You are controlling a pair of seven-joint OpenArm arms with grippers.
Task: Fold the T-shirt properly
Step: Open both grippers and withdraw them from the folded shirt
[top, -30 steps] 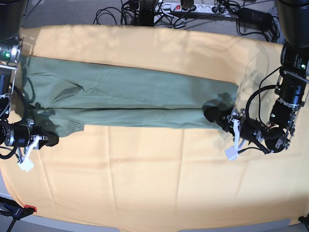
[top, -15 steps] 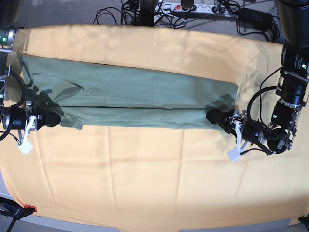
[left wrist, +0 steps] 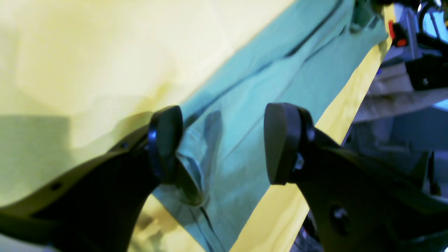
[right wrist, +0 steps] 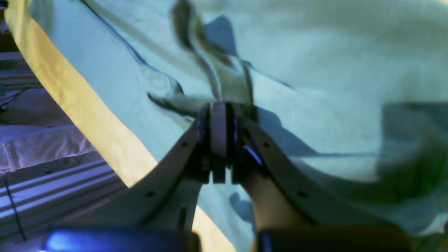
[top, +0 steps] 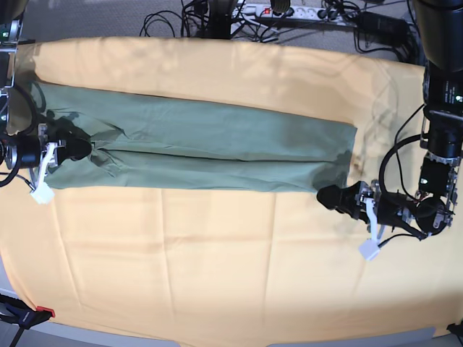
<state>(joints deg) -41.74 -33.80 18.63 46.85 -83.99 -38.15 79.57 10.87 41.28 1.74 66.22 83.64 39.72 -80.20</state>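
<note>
Base: R gripper [top: 81, 150] pinching T-shirt [top: 217, 148]

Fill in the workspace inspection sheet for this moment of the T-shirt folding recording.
Surface: orange-yellow cloth covers the table.
Job's things: T-shirt lies as a long folded band.
Clutter: nothing seen.
Grippers: right gripper shut, pinching shirt fabric; left gripper open, at the band's other end, holding nothing.
Cables: black cables and a power strip on the floor behind.
Surroundings: grey floor.
</note>
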